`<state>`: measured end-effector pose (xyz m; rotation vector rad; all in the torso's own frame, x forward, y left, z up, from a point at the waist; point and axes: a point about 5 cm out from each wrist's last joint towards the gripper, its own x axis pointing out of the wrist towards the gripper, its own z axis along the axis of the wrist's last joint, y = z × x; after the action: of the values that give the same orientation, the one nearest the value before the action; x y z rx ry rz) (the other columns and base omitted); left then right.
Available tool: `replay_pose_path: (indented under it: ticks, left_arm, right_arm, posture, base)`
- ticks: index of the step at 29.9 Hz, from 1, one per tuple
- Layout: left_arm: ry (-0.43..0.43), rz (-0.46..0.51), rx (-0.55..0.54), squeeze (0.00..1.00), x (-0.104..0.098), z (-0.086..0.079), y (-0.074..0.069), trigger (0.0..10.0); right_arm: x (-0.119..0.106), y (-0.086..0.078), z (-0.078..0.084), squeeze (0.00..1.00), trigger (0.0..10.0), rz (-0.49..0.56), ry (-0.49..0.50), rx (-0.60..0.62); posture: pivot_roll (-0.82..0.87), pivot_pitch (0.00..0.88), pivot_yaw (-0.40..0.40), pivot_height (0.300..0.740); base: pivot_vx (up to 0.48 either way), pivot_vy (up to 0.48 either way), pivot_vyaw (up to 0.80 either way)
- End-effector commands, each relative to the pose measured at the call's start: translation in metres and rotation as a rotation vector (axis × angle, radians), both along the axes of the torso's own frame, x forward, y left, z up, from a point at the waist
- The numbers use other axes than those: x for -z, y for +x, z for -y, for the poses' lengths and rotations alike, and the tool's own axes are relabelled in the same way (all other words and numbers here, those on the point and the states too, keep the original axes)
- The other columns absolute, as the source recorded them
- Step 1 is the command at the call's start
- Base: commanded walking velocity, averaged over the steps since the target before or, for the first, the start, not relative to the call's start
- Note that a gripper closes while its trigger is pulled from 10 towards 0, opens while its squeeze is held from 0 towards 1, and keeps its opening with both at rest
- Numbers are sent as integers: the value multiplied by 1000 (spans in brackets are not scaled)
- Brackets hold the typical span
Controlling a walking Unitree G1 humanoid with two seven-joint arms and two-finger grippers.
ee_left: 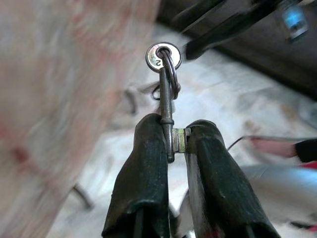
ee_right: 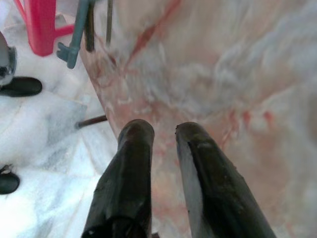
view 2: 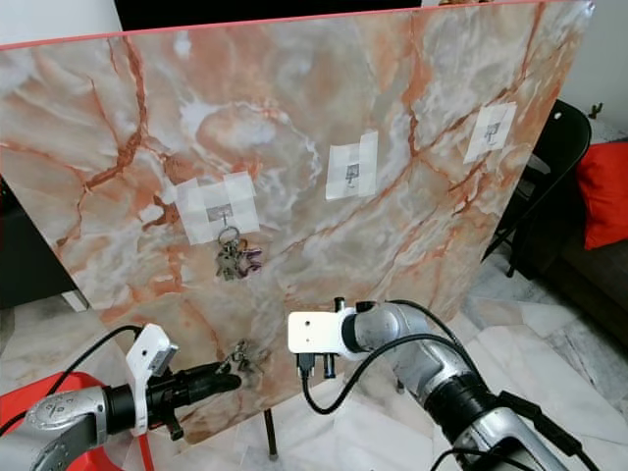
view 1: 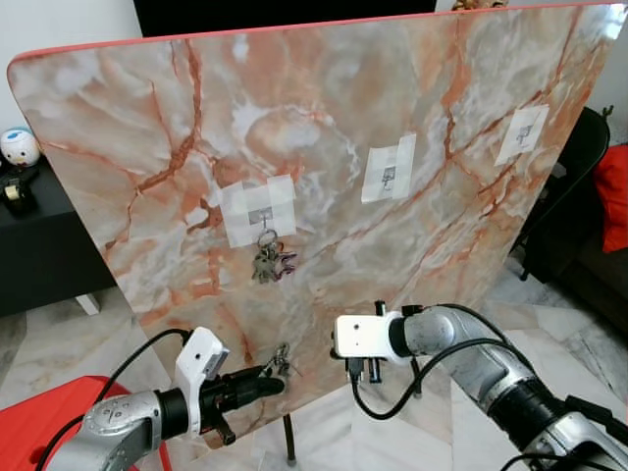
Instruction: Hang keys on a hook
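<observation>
Three hooks sat on taped white patches across the tilted marble board (view 1: 324, 128): the left hook (view 1: 261, 216) near the middle of the frame, the middle hook (view 1: 389, 178) to its right, the right hook (view 1: 523, 129) in the upper right. One bunch of keys (view 1: 270, 260) already hung from the left hook. My left gripper (view 1: 267, 378), in the lower left of the frame, had its jaws clamped on a second set of keys (ee_left: 166, 94), held close to the board's lower edge. My right gripper (ee_right: 163, 148) was at the lower centre, pointing at the board with its jaws narrowly parted and empty. A red stool (view 1: 39, 412) filled the bottom left corner.
</observation>
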<state>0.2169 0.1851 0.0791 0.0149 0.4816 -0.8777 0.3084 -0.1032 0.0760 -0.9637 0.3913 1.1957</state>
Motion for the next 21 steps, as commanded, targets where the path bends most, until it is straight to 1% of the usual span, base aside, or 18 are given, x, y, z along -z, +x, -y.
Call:
replay_pose_path:
  ticks: [1,3,4,5,6,7,8,9,10,11,12,13,16,17,19,21]
  left_arm:
    - [111,4,-5,0,10,-5,-1,0]
    - [226,-1,-5,0,21,-12,-2,0]
    - [330,-10,9,0,30,-18,-5,0]
    - [330,-10,9,0,30,-18,-5,0]
    - [424,-18,34,0,37,-24,-9,0]
    - [424,-18,34,0,37,-24,-9,0]
    - [489,-26,43,0,42,-29,-13,0]
    - [588,-52,51,0,53,-39,-19,4078]
    - [588,-52,51,0,53,-39,-19,4078]
    - [629,-65,59,0,57,-43,-22,4078]
    - [737,-85,82,0,68,-53,-29,10000]
    - [787,-97,90,0,73,-59,-33,10000]
    - [890,-111,109,0,84,-69,-40,10000]
    - [970,-132,101,0,90,-77,-45,10000]
    - [1085,-127,111,0,96,-86,-48,10000]
    - [1181,-116,41,0,102,-96,-48,10000]
  right_arm:
    - [8,1,6,0,10000,-2,-20,42]
    - [21,-1,13,0,10000,-20,-43,89]
    - [30,-3,17,0,10000,-37,-55,123]
    - [30,-3,17,0,10000,-37,-55,123]
    - [39,-7,21,0,10000,-58,-63,155]
    - [39,-7,21,0,10000,-58,-63,155]
    - [48,-11,24,0,10000,-80,-65,181]
    - [63,-19,29,0,10000,-119,-66,245]
    - [63,-19,29,0,10000,-119,-66,245]
    - [69,-22,31,0,10000,-132,-68,275]
    - [84,-30,38,0,10000,-148,-96,344]
    - [90,-34,41,0,10000,-153,-113,384]
    - [102,-42,47,0,10000,-163,-142,455]
    - [109,-49,50,0,10000,-170,-161,488]
    - [115,-54,51,0,10000,-186,-155,534]
    - [122,-62,53,0,10000,-194,-167,575]
  posture:
    - [59,0,-63,728]
    - [62,0,-62,728]
    - [63,0,-62,728]
    - [63,0,-62,728]
    - [64,0,-60,728]
    - [64,0,-60,728]
    - [64,0,-60,728]
    - [67,1,-59,728]
    - [67,1,-59,728]
    - [67,1,-59,728]
    - [71,4,-55,728]
    - [71,6,-53,728]
    - [72,6,-51,728]
    - [75,8,-49,728]
    - [72,7,-46,728]
    - [71,9,-43,728]
  base:
    - [0,0,0]
    - [0,0,0]
    - [0,0,0]
    - [0,0,0]
    - [0,0,0]
    - [0,0,0]
    - [0,0,0]
    - [0,0,0]
    - [0,0,0]
    - [0,0,0]
    - [0,0,0]
    - [0,0,0]
    - [0,0,0]
    - [0,0,0]
    - [0,0,0]
    - [0,0,0]
